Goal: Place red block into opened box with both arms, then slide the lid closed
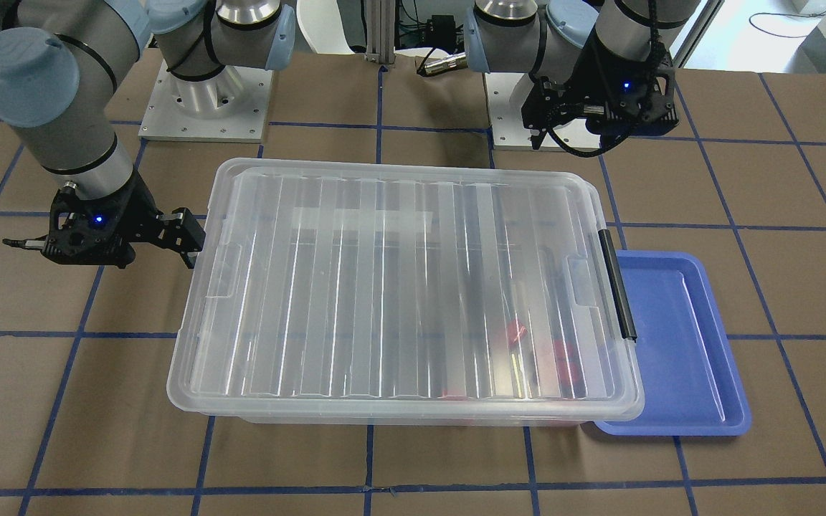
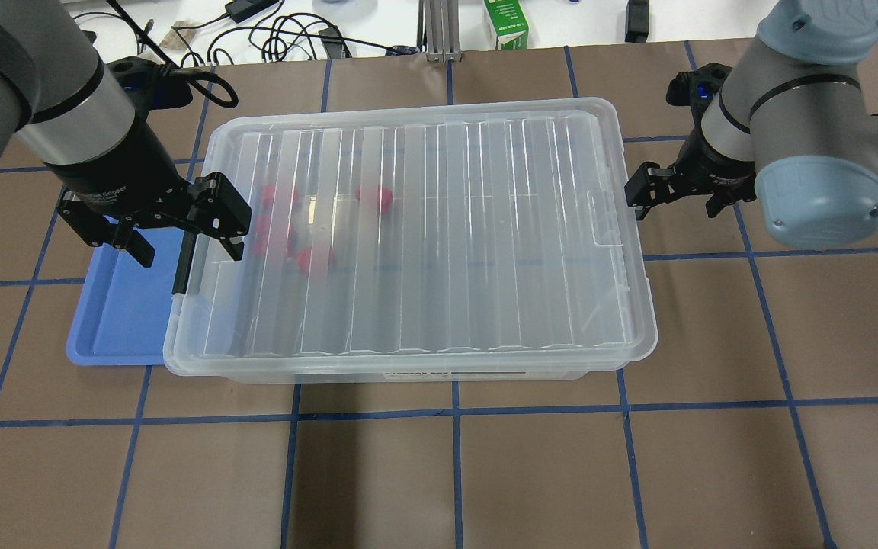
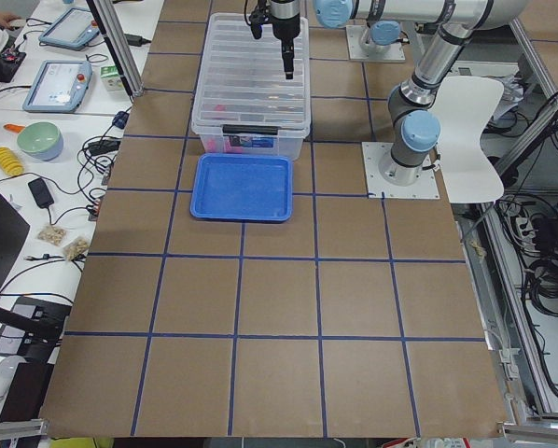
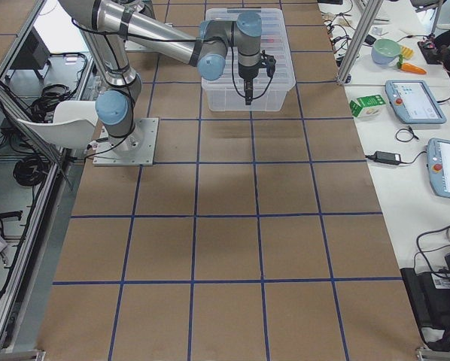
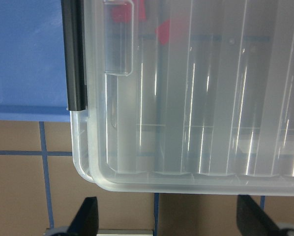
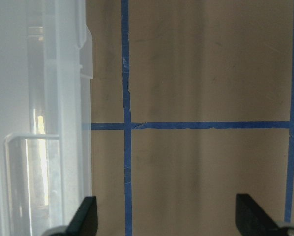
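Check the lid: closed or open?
Closed. The lid covers the whole box opening, edge against the black strip; red blocks show beneath it. Whether it is latched, cannot tell.

The lid (image 2: 439, 229) lies on the box (image 2: 408, 374), blocks (image 2: 374, 197) inside, tray (image 2: 119, 305) beside its left end.

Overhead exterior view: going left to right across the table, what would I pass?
The blue tray → black strip on the box rim → red blocks under the lid → handle notch → right claw. The left claw overlaps tray and strip, so I skip it.
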Controlling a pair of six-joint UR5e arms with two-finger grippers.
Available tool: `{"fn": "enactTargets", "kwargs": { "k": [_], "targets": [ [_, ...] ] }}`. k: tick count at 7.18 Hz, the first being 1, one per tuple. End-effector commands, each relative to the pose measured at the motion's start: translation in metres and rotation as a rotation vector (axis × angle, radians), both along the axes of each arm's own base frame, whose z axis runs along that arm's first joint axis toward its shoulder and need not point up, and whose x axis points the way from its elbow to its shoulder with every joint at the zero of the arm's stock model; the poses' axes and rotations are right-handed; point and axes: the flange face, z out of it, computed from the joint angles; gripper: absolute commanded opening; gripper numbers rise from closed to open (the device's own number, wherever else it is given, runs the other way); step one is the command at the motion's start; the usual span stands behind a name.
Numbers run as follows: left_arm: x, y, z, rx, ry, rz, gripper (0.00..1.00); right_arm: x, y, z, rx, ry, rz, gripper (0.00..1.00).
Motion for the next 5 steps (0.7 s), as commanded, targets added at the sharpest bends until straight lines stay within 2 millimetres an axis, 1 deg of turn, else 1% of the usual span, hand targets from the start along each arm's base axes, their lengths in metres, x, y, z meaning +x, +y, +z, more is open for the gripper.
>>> {"fn": "enactTargets", "kwargs": {
  "k": [1, 2, 3, 4, 5],
  "targets": [
    [0.0, 0.0, 0.0, 0.0, -0.004, 0.0, 1.0, -0.002, -0.008, 0.039, -0.016, 0.013, 0.004, 1.0],
    [0.0, 0.0, 0.0, 0.0, -0.003, 0.0, 1.0, 0.0, -0.003, 0.077, -0.022, 0.005, 0.0, 1.0],
    [0.001, 0.0, 0.001, -0.003, -0.006, -0.001, 1.0, 0.004, 0.008, 0.111, 0.008, -0.004, -0.007, 1.0],
    [0.001, 0.0, 0.002, -0.007, -0.008, -0.001, 1.0, 0.018, 0.021, 0.141, 0.018, -0.007, -0.01, 1.0],
    [0.001, -0.009, 0.0, -0.001, -0.012, 0.011, 1.0, 0.041, 0.025, 0.155, 0.021, -0.005, -0.062, 1.0]
  ]
}}
